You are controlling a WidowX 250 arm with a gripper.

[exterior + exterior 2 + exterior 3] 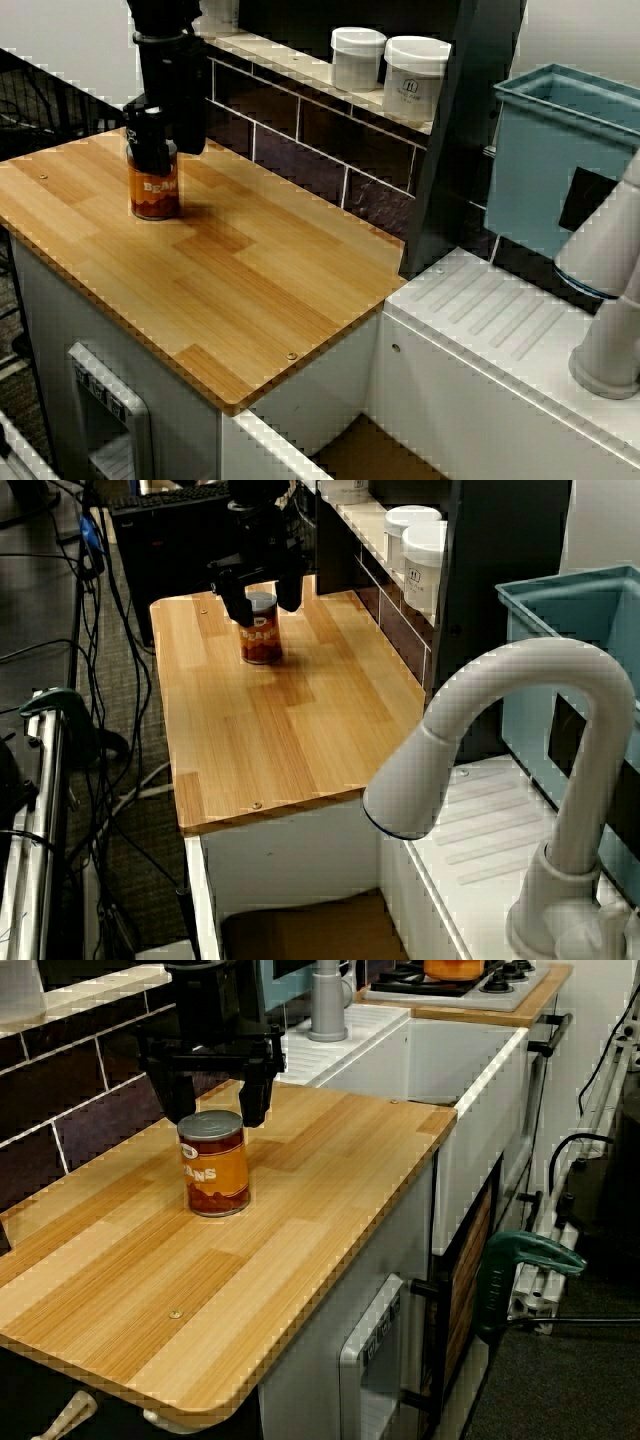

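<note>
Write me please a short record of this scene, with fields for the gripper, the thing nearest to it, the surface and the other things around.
Gripper: black gripper, open, one finger on each side of the can's top
Nearest thing: orange can, upright
Surface: wooden counter
Shelf behind: white jar, second white jar
Further along: white faucet, blue bin
</note>
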